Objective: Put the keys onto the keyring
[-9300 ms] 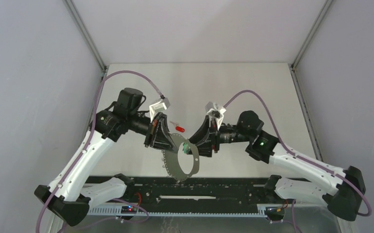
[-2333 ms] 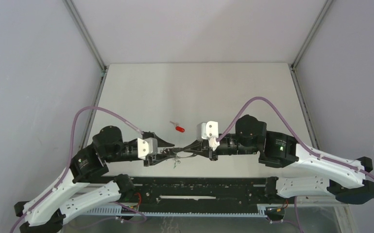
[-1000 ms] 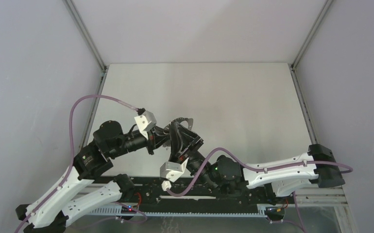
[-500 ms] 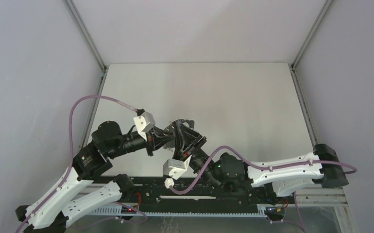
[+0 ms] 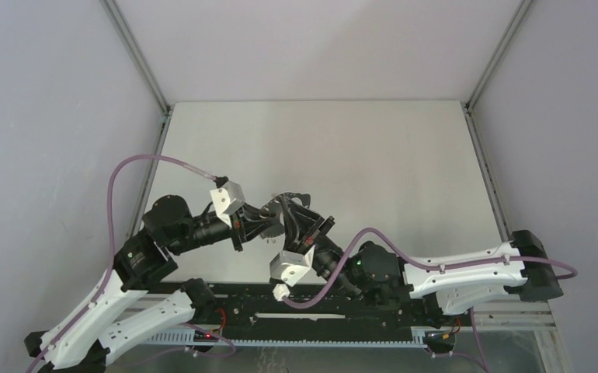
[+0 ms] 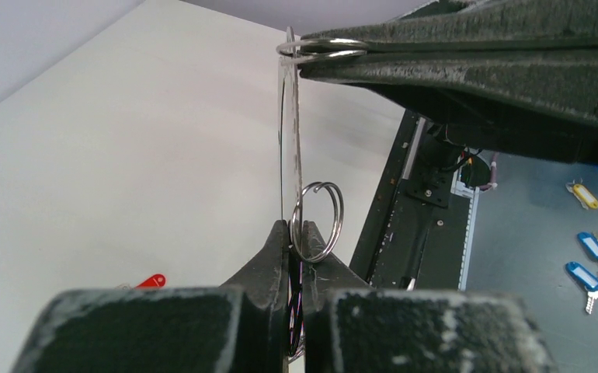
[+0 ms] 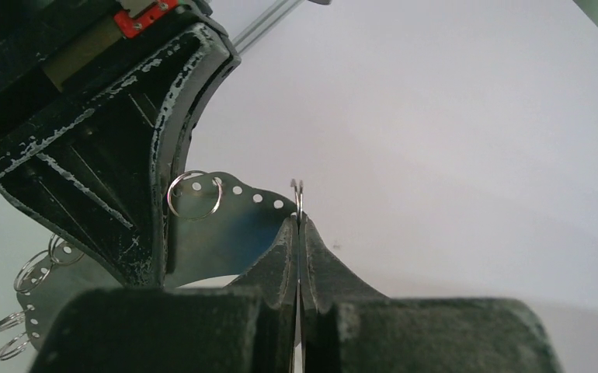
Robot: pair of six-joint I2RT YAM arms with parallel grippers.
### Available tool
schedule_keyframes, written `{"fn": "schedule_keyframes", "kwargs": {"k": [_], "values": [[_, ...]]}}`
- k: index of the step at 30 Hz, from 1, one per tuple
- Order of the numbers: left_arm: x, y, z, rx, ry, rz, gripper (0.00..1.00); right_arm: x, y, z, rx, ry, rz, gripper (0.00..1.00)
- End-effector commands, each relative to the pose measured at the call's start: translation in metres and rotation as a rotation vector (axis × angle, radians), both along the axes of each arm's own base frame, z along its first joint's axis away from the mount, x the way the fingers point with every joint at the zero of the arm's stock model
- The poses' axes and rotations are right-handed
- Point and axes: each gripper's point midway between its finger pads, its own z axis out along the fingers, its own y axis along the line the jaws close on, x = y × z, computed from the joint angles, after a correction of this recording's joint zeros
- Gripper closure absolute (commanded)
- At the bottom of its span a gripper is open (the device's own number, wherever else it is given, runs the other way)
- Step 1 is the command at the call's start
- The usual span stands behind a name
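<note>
Left fingers (image 6: 269,260) are clamping tight on the edge of the keyring (image 7: 226,229), a thin grey metal band punched with holes and hung with little silver rings. The right fingers (image 7: 279,260) are pinching shut on one small silver split ring (image 7: 298,198) at the band's rim. Together they are holding the band up off the white counter (image 5: 373,155), meeting just left of centre towards the near edge. From the left wrist the band is showing edge-on, running straight up from the left fingers to the right fingers, and the two grips are sitting close together on its rim. Down on the counter, below and left of the left fingers and well apart from the band, the red-headed key (image 6: 150,280) is lying flat, its blade too small to read for direction. The green-headed key is showing at the right edge of the left wrist view. With both pairs of fingers busy, I'd judge one must let go to fetch that red key; which arm is nearer I cannot tell, since the arms are hiding it from above.
</note>
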Motion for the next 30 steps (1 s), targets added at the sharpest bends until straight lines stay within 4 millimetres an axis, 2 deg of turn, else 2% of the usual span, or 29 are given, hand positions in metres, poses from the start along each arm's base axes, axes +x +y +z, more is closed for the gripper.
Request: {"fn": "schedule_keyframes", "kwargs": {"k": [1, 6, 14, 20, 26, 30], "values": [[-0.006, -0.001, 0.014, -0.040, -0.072, -0.044, 1.00, -0.002, -0.022, 0.024, 0.145, 0.089, 0.056, 1.00], [-0.006, -0.001, 0.010, -0.025, -0.101, -0.052, 1.00, -0.010, -0.026, 0.027, 0.191, 0.174, 0.152, 1.00], [-0.009, -0.003, 0.007, -0.011, -0.122, -0.082, 1.00, -0.018, -0.017, 0.014, 0.148, 0.244, 0.212, 1.00], [-0.006, -0.004, -0.002, 0.023, -0.159, -0.092, 0.98, -0.019, -0.011, 0.013, 0.169, 0.305, 0.228, 1.00], [-0.010, -0.004, -0.009, 0.049, -0.187, -0.128, 0.79, -0.017, -0.014, 0.012, 0.249, 0.415, 0.239, 1.00], [-0.017, -0.004, -0.006, 0.039, -0.196, -0.163, 0.54, -0.018, -0.012, 0.004, 0.267, 0.480, 0.252, 1.00]]}}
